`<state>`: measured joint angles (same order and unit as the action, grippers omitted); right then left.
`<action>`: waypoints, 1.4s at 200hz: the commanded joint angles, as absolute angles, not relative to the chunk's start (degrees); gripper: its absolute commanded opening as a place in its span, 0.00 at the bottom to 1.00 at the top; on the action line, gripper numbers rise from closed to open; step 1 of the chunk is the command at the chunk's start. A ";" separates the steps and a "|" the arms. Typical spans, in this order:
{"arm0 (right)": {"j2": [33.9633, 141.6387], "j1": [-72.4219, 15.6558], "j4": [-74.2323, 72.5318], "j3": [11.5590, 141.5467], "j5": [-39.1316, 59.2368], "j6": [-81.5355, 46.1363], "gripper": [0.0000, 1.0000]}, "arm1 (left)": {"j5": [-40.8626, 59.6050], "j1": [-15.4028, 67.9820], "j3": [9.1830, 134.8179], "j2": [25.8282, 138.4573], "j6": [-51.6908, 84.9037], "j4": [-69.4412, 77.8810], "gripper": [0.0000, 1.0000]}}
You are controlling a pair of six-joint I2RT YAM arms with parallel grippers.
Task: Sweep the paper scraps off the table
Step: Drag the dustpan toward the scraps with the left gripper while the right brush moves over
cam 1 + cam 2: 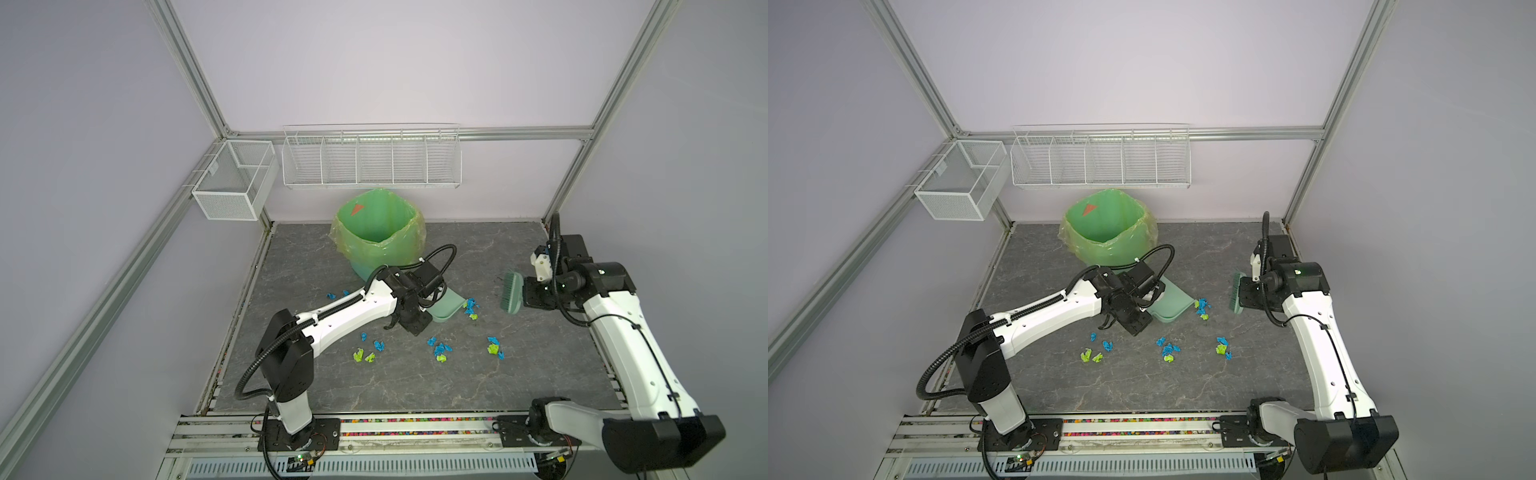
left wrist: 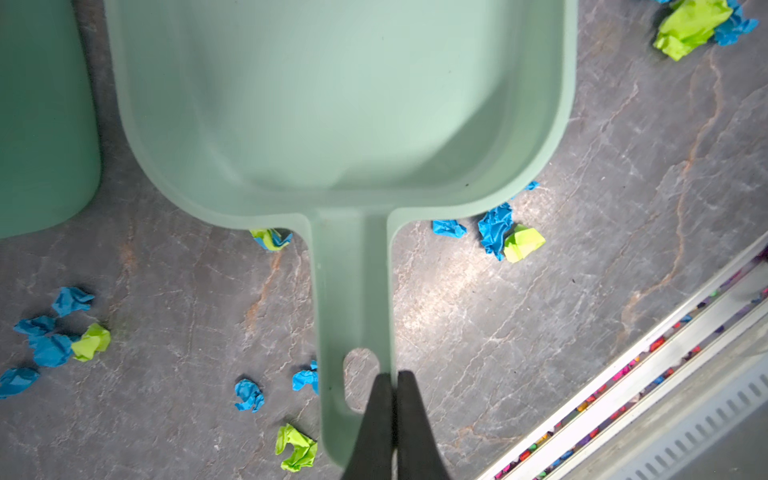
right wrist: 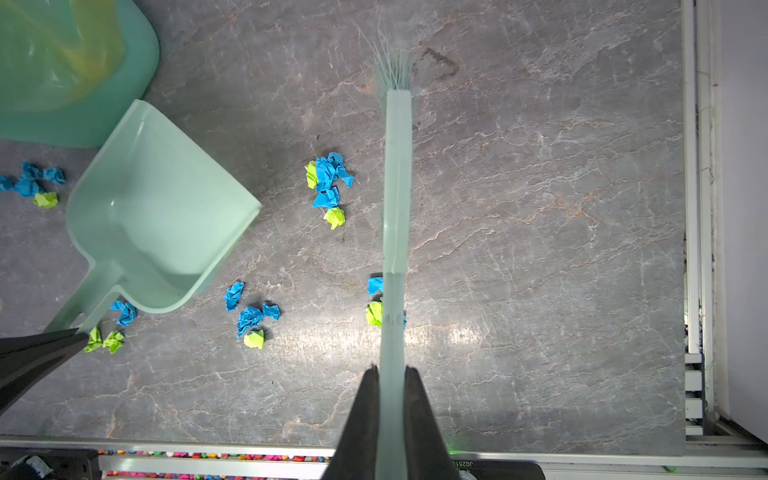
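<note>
On the dark grey, marble-veined table (image 1: 415,386), the paper scraps (image 1: 439,351) lay as small crumpled wads of bright blue and lime green. They were grouped in loose clusters about the centre and toward six o'clock. The left gripper (image 2: 394,376) was clamped tight on the handle end of a smooth, mint-green plastic dustpan (image 2: 340,104), and one cluster sat just beside its open lip at three o'clock. The right gripper (image 3: 391,370) pinched the slim handle of a matching brush (image 3: 397,187), with fine bristles fanned at its tip, out toward the table's three o'clock. A plastic-lined green bin (image 1: 399,249) stood at twelve o'clock. Bare surface ran from the scraps to the aluminium rail (image 1: 374,417) at six o'clock.
</note>
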<state>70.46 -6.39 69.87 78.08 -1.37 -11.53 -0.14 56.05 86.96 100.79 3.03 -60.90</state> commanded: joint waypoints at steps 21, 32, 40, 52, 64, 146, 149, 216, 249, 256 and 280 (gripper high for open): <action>76.04 -9.32 71.74 81.97 -2.52 -8.72 0.07 | 0.42 57.47 86.36 99.34 3.96 -60.29 0.00; 77.42 -9.57 71.98 82.51 -3.24 -7.93 0.07 | 0.72 57.73 86.00 99.38 3.99 -59.56 0.00; 78.09 -9.58 71.84 82.81 -3.32 -7.57 0.07 | 0.71 57.91 86.00 99.62 3.87 -59.42 0.00; 78.97 -9.58 71.22 83.26 -3.38 -6.90 0.07 | 0.37 58.00 86.52 100.36 3.77 -60.10 0.00; 80.27 -9.58 71.26 84.40 -3.42 -6.26 0.07 | 0.35 58.01 86.99 100.93 4.02 -60.51 0.00; 84.90 -9.58 70.20 84.90 -3.01 -5.25 0.07 | -0.99 59.50 84.54 102.85 3.66 -59.48 0.00; 85.01 -9.58 70.22 84.95 -2.87 -5.27 0.07 | -0.92 59.50 84.47 102.90 3.62 -59.48 0.00; 88.07 -9.78 71.05 86.71 -3.21 -3.98 0.07 | 1.32 60.47 85.91 105.00 3.78 -60.47 0.00; 90.27 -9.92 71.63 88.22 -3.98 -3.74 0.07 | 1.15 60.55 87.82 107.78 3.43 -61.75 0.00; 90.73 -10.01 71.63 88.41 -3.99 -3.69 0.07 | 1.27 60.56 88.23 108.36 3.43 -62.06 0.00; 92.42 -10.33 71.70 89.23 -4.61 -3.34 0.07 | 1.58 60.56 89.01 109.07 3.45 -62.04 0.00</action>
